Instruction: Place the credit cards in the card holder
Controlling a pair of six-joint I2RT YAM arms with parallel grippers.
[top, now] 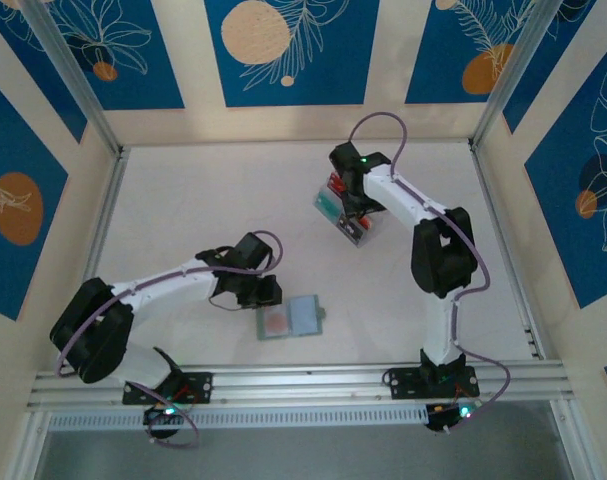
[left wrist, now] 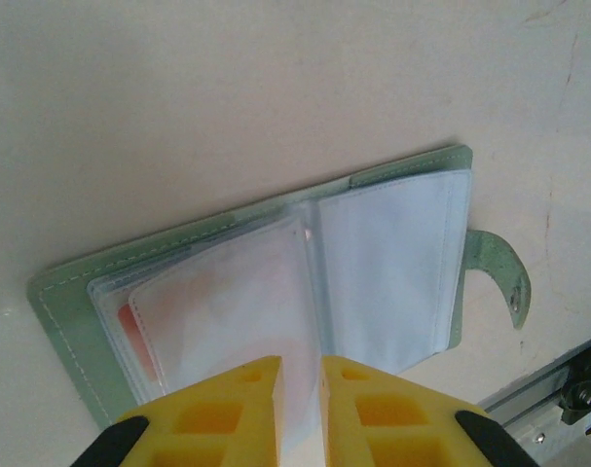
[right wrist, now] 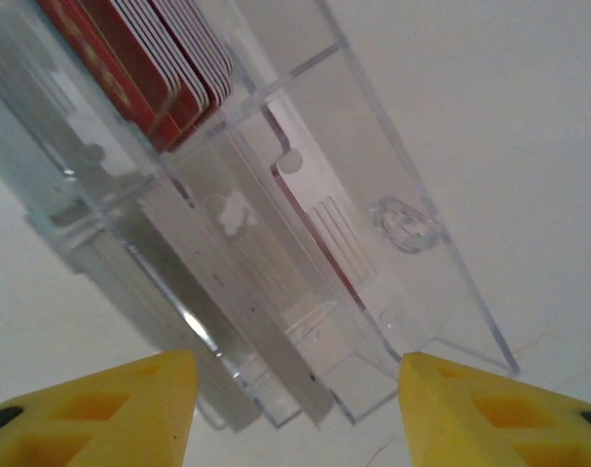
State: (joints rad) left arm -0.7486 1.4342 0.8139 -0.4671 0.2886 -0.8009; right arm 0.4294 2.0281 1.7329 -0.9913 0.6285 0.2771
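Note:
The card holder (top: 305,314) lies open on the table near the front, a sage-green wallet (left wrist: 71,302) with clear sleeves and a snap tab (left wrist: 499,272). A reddish credit card (left wrist: 131,329) sits in its left sleeve. My left gripper (left wrist: 301,365) is slightly open over a clear sleeve page at the wallet's fold. My right gripper (right wrist: 295,365) is open and hangs just above the clear plastic box (right wrist: 373,243). Red credit cards (right wrist: 129,58) and white ones (right wrist: 193,39) stand on edge in that box. A teal card (top: 326,205) shows there too.
The clear box (top: 361,236) stands right of centre toward the back, under my right gripper (top: 357,212). An aluminium rail (top: 313,385) runs along the front edge, close to the wallet. Frame posts and patterned walls enclose the pale table.

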